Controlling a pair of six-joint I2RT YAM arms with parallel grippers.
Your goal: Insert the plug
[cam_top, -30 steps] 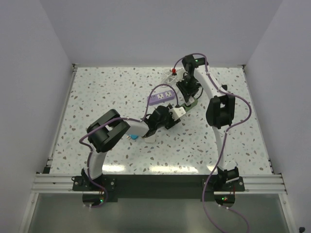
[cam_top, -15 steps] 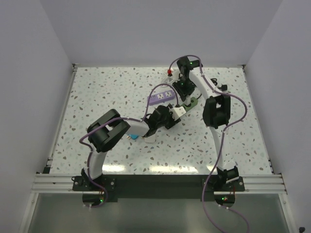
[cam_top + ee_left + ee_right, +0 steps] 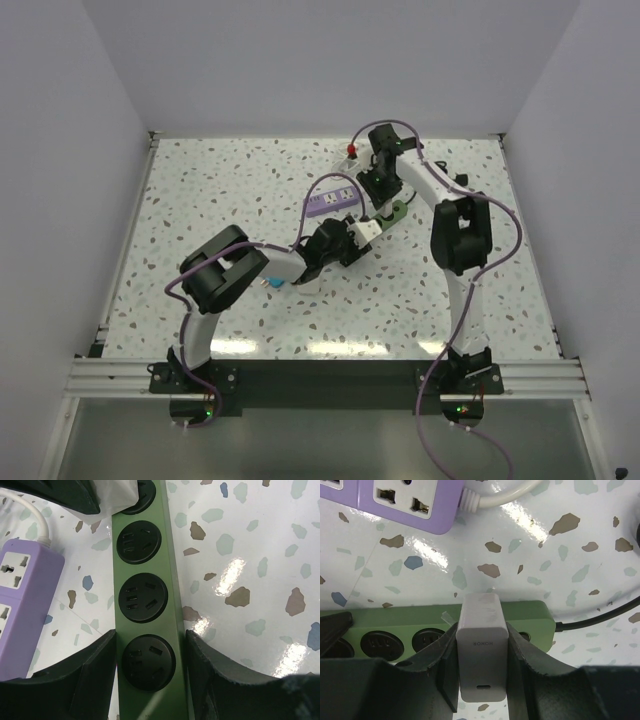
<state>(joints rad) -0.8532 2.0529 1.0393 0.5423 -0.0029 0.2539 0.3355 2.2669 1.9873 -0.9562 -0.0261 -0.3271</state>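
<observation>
The plug is a white charger block [image 3: 482,645], and my right gripper [image 3: 482,630] is shut on its sides. It stands against the green power strip [image 3: 420,620] over one of its round black sockets; its prongs are hidden. My left gripper [image 3: 150,647] is shut on the near end of the green power strip [image 3: 145,605], one finger on each long side. In the left wrist view the charger [image 3: 117,495] shows at the strip's far end. From above, the right gripper [image 3: 378,195] and left gripper [image 3: 365,232] meet at the green strip [image 3: 392,212].
A purple power strip [image 3: 333,201] with a white cord lies just left of the green one, also seen as the purple strip [image 3: 395,500] and purple strip [image 3: 22,605]. A black cable [image 3: 600,617] leaves the green strip's end. A small red-topped object [image 3: 351,150] sits behind.
The right arm's wrist and upper links have shifted a little down over the green strip with the charger. The left arm has stayed where it was.
</observation>
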